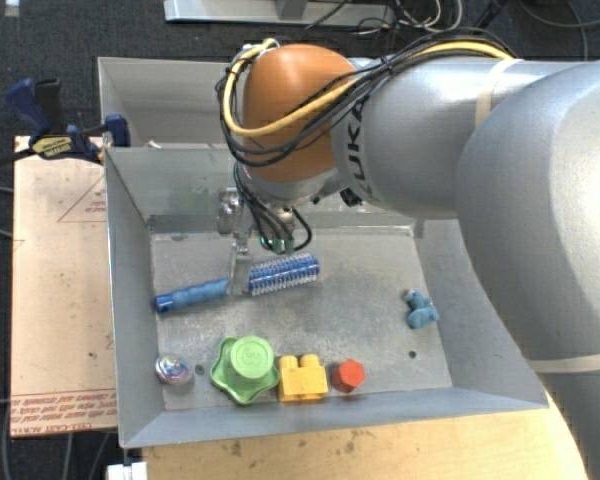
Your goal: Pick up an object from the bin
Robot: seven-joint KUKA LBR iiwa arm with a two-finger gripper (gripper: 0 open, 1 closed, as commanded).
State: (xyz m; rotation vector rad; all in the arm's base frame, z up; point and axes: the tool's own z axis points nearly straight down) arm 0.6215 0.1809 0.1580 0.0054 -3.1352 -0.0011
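Note:
A blue brush lies in the middle of the bin, its handle [192, 296] pointing left and its bristled head [284, 273] to the right. My gripper [243, 268] hangs under the orange dome and comes down right at the brush's neck, between handle and head. Whether it touches the brush I cannot tell.
Along the bin's front wall lie a small silvery ball [173, 370], a green round lid-like piece [245, 368], a yellow brick [302, 378] and a small red piece [350, 375]. A small blue figure [418, 310] lies at the right. The arm covers the bin's back right.

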